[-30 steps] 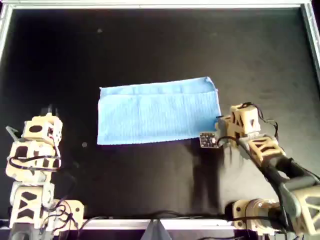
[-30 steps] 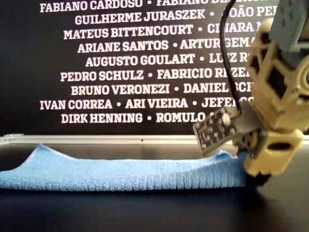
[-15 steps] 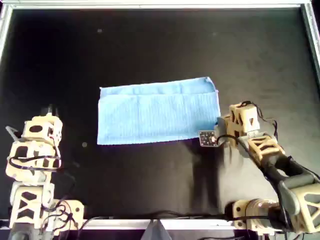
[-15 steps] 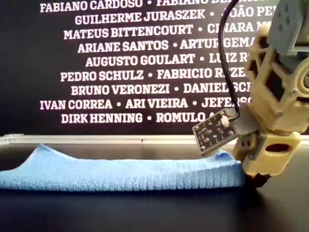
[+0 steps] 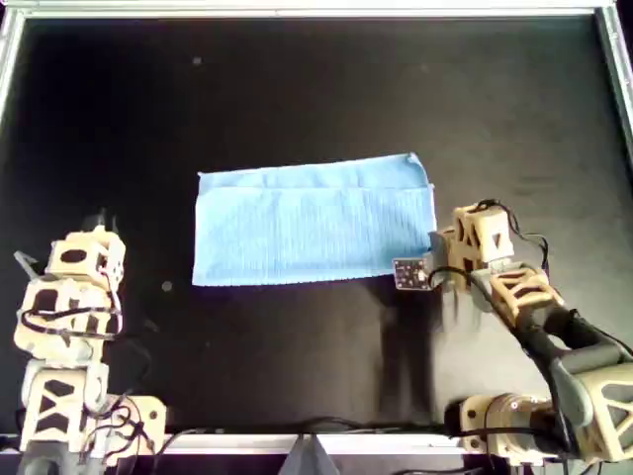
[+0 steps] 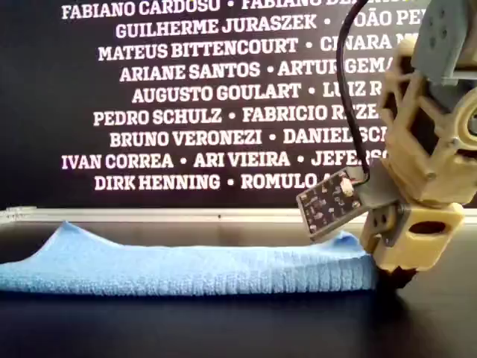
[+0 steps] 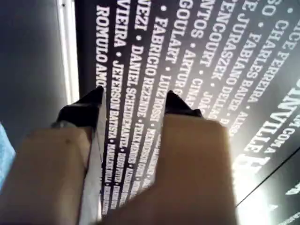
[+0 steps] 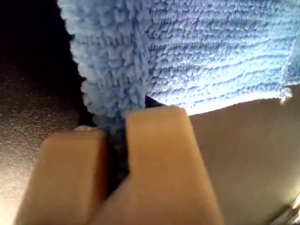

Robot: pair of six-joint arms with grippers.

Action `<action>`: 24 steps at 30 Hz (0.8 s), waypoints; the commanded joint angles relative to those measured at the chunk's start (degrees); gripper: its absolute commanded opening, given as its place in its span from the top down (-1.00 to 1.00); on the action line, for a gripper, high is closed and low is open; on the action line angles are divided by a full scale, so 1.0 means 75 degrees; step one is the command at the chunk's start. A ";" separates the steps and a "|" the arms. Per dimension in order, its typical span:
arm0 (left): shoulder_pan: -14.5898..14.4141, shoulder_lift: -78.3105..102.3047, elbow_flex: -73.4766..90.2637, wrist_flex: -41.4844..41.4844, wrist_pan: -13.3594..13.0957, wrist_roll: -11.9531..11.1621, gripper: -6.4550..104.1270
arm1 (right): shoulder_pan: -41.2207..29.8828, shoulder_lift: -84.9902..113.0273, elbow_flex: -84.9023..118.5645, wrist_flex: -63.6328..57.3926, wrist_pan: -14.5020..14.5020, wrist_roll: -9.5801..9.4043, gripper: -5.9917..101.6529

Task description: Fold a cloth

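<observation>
The light blue cloth (image 5: pixel 312 223) lies folded into a wide rectangle on the black table, with the far layer's edge showing along the back. It also shows in the exterior view (image 6: pixel 186 265). My second gripper (image 5: pixel 435 259) is at the cloth's right edge near its front corner, low on the table (image 6: pixel 391 276). In the second wrist view its jaws (image 8: pixel 117 131) are shut on the cloth's edge (image 8: pixel 187 56). My first gripper (image 7: pixel 133 98) points up at the lettered wall, jaws apart and empty. Its arm (image 5: pixel 74 267) is folded up at the overhead view's left.
The black table has a metal rim (image 5: pixel 297 10) along its back and sides. A black wall with white names (image 6: pixel 186 97) stands behind it. The second arm's base (image 5: pixel 504 421) sits at the front right of the overhead view.
My second gripper has shifted slightly at the cloth's right edge and tilted a little. The cloth and the first arm have barely moved.
</observation>
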 commanded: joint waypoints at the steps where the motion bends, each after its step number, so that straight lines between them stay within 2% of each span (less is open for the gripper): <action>1: 0.0117 0.0117 -0.0117 -0.0105 0.0035 0.0012 0.06 | 0.0012 0.0352 -0.0574 -0.0270 -0.0094 0.0035 0.90; 7: 0.0117 0.0117 -0.0105 -0.0105 0.0035 -0.0023 0.06 | 0.0352 0.0691 -0.1418 -0.0270 0.0023 0.0035 0.90; 17: 0.0117 0.0117 -0.0105 -0.0105 0.0035 0.0012 0.06 | 0.2355 0.0211 -0.3410 -0.0270 0.0035 0.0023 0.90; 24: 0.0117 0.0117 -0.0105 -0.0105 0.0035 0.0012 0.06 | 0.3176 -0.0855 -0.4945 -0.0305 0.0035 -0.0094 0.90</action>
